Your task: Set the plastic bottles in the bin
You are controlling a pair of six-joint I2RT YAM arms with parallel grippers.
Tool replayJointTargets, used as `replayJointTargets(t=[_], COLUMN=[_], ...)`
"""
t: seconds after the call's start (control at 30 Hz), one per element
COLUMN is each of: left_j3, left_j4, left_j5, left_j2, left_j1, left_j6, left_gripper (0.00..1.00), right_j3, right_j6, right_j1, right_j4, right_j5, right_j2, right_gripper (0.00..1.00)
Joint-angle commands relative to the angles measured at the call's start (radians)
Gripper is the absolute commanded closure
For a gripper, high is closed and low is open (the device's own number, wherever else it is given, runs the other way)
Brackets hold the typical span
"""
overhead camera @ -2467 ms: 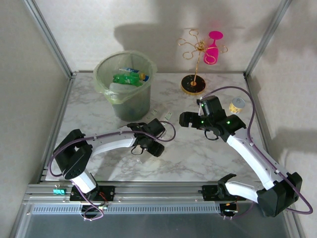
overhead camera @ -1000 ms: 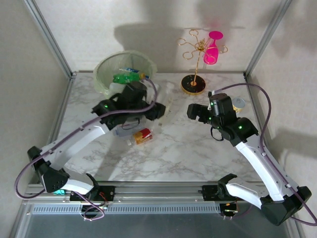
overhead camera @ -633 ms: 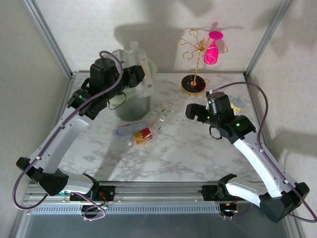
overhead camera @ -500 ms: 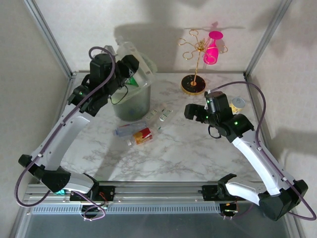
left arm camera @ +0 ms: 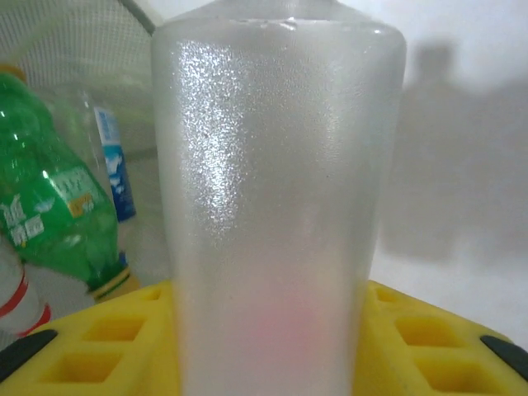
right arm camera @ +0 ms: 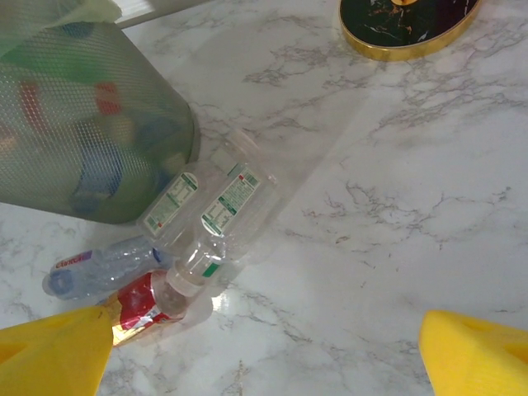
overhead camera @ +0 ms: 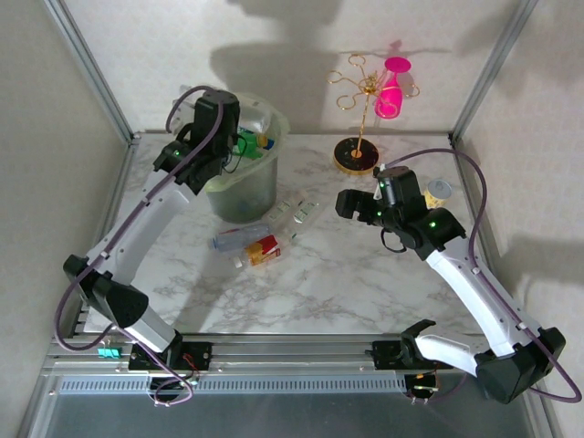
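Up over the large round pale-green translucent plastic bin my left pincer had risen since a moment before, clamped on a frosted clear plastic bottle held above its mouth for release. My right pincer gaped empty above two small clear labelled bottles lying beside the bin, my likely next pick.

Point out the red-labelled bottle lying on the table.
The bottle nearest the arm bases, beside the blue-capped one; the other two have green-and-white labels.

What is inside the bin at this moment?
In the bin, a green bottle, one with a blue label and one with a red band show. The left arm and the frosted bottle in its jaws cover the rest.
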Motion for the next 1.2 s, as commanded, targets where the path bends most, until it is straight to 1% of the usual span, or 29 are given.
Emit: replayJointTargets(t=[0.0, 0.07, 0.17, 0.33, 0.43, 0.47, 0.53, 0.6, 0.63, 0.67, 0.7, 0.77, 0.87, 0.93, 1.0, 1.03, 1.13, 1.17], left_j3=[0.058, 0.057, 0.076, 0.094, 0.084, 0.079, 0.061, 0.033, 0.028, 0.028, 0.032, 0.027, -0.018, -0.036, -0.042, -0.044, -0.036, -0.032], left_j4=[-0.004, 0.011, 0.017, 0.006, -0.022, -0.037, -0.055, -0.030, -0.022, -0.014, -0.014, 0.004, 0.065, 0.082, 0.077, 0.070, 0.049, 0.044], left_j5=[-0.128, -0.165, -0.185, -0.176, -0.192, -0.191, -0.155, -0.134, -0.130, -0.122, -0.109, -0.046, 0.021, 0.051, 0.062, 0.066, 0.066, 0.062], left_j2=[0.056, 0.079, 0.123, 0.180, 0.201, 0.207, 0.216, 0.216, 0.219, 0.225, 0.233, 0.242, 0.228, 0.216, 0.201, 0.190, 0.161, 0.149], left_j1=[0.009, 0.012, 0.019, 0.024, 0.028, 0.035, 0.054, 0.065, 0.068, 0.070, 0.076, 0.089, 0.098, 0.102, 0.102, 0.101, 0.102, 0.102], left_j6=[-0.083, -0.072, -0.060, -0.044, -0.046, -0.056, -0.093, -0.101, -0.104, -0.100, -0.097, -0.092, -0.065, -0.055, -0.054, -0.053, -0.049, -0.046], left_gripper=[0.87, 0.87, 0.87, 0.88, 0.88, 0.88, 0.88, 0.87, 0.84, 0.78, 0.70, 0.59, 0.47, 0.37, 0.32, 0.27, 0.20, 0.12], right_j3=[-0.014, -0.017, -0.023, -0.032, -0.035, -0.035, -0.036, -0.038, -0.038, -0.042, -0.043, -0.041, -0.035, -0.030, -0.024, -0.022, -0.019, -0.019], right_j6=[0.011, 0.006, 0.000, -0.002, -0.002, -0.003, -0.003, -0.005, -0.006, -0.008, -0.007, -0.007, -0.010, -0.013, -0.017, -0.017, -0.017, -0.017], right_j1=[-0.004, -0.005, -0.005, -0.004, -0.004, -0.004, -0.004, -0.004, -0.005, -0.004, -0.004, -0.005, -0.004, -0.004, -0.004, -0.004, -0.004, -0.004], right_j4=[0.031, 0.031, 0.030, 0.033, 0.033, 0.033, 0.034, 0.034, 0.035, 0.036, 0.034, 0.037, 0.037, 0.035, 0.033, 0.032, 0.037, 0.038], right_j5=[-0.015, -0.014, -0.013, -0.005, -0.007, -0.009, -0.013, -0.017, -0.019, -0.020, -0.023, -0.026, -0.026, -0.023, -0.022, -0.021, -0.020, -0.022], right_j2=[-0.008, -0.010, -0.014, -0.020, -0.023, -0.023, -0.021, -0.018, -0.017, -0.013, -0.011, -0.006, -0.002, -0.003, -0.001, 0.000, 0.000, 0.002], right_gripper=[0.04, 0.04, 0.04, 0.04, 0.04, 0.04, 0.04, 0.04, 0.04, 0.04, 0.04, 0.04, 0.04, 0.04, 0.04, 0.04, 0.04, 0.04])
